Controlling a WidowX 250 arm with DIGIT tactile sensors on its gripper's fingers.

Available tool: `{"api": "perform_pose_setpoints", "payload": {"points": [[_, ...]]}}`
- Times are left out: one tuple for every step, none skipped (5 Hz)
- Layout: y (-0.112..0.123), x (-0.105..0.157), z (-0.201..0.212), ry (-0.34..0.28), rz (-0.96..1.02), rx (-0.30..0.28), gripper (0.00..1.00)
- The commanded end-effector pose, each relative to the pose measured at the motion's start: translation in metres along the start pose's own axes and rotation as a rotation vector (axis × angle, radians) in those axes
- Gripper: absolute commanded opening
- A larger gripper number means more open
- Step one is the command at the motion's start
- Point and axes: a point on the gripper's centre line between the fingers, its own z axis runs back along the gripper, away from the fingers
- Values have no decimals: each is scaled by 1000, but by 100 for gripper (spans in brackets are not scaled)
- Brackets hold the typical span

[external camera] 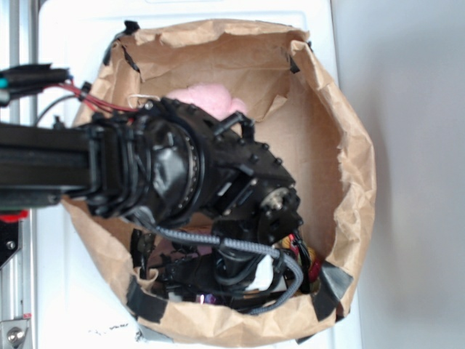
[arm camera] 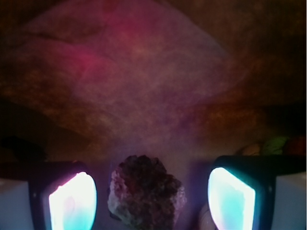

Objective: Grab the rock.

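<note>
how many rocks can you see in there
1. The rock shows only in the wrist view, low in the frame between the tool's two glowing pads, which stand apart. In the exterior view the arm covers much of the paper bag, so more could be hidden.

**A robot test bench in a lab**

A black jointed robot arm (external camera: 167, 171) with bundled cables reaches from the frame's left into a crumpled brown paper bag (external camera: 320, 116) patched with black tape, set on a plain white surface (external camera: 65, 43). Bare aluminium framing (external camera: 14, 291) runs down the left edge.
</note>
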Motion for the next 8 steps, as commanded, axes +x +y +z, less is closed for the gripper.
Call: {"api": "perform_pose_setpoints", "payload": {"points": [[-10,3,13,18,-58,45,0],[-11,4,13,19,-63,45,0],[-12,4,14,21,-71,45,0],[-13,5,15,21,-73,49,0],[-10,5,29,-10,24,93,0],[-5,2,55,-46,219,197,0],[3,-2,96,-117,438,320,0],[3,0,124,-112,614,482,0]]}}
